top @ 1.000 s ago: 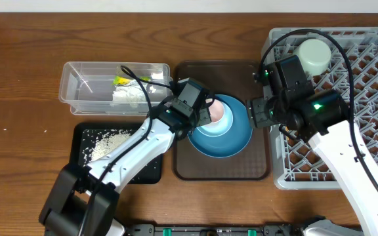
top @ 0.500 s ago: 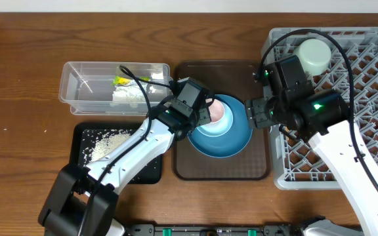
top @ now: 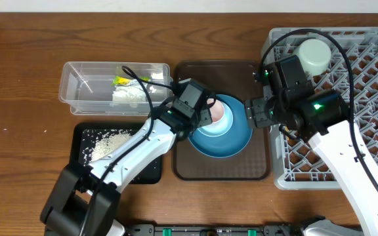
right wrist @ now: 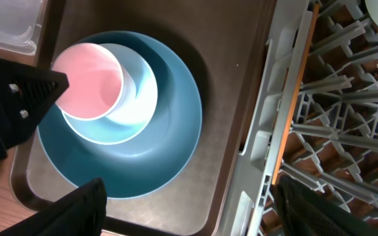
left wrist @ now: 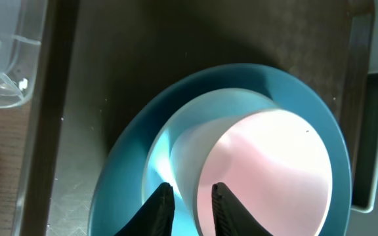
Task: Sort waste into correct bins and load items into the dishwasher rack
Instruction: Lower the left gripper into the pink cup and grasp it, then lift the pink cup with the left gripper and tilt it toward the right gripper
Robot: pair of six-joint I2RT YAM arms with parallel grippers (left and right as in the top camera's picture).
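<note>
On the brown serving tray point(top: 195, 167), the pink cup point(top: 220, 111) stands in the small pale-blue bowl point(top: 231, 121), which sits on the blue plate point(top: 223, 145). My left gripper point(left wrist: 190, 206) is shut on the pink cup point(left wrist: 274, 170), one finger inside and one outside its wall. It also shows in the overhead view point(top: 205, 113). My right gripper point(right wrist: 202, 210) is open and empty above the plate's right side point(right wrist: 169, 144) and the grey rack's edge point(right wrist: 346, 98). The mint-green bowl point(top: 314, 56) sits in the rack point(top: 373, 98). No chopsticks clearly show.
The clear tub point(top: 77, 92) at the back left holds the white tissue point(top: 128, 97) and the yellow-green wrapper point(top: 122, 80). The black tray point(top: 84, 160) in front of it holds rice grains point(top: 107, 141). A thin orange-brown strip point(right wrist: 294, 98) runs along the rack's left wall.
My left gripper has shifted very slightly to the right at the cup. The right arm has not moved.
</note>
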